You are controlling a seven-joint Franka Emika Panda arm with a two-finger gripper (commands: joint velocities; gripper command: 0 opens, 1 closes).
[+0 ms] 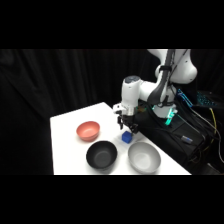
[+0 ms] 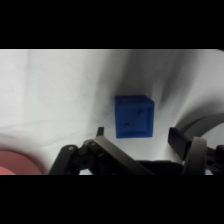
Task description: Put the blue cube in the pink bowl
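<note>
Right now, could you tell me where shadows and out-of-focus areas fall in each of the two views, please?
Wrist view: the blue cube is fairly clear, the gripper linkage at the bottom is blurred, and soft grey shadows fan across the table above the cube. Side view: the background is dark, the table is brightly lit, and the black bowl shows a faint sheen.

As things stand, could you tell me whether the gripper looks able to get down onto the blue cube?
Probably yes. The gripper hangs just above the blue cube, fingers open to either side of it in the wrist view, and nothing lies between them.
</note>
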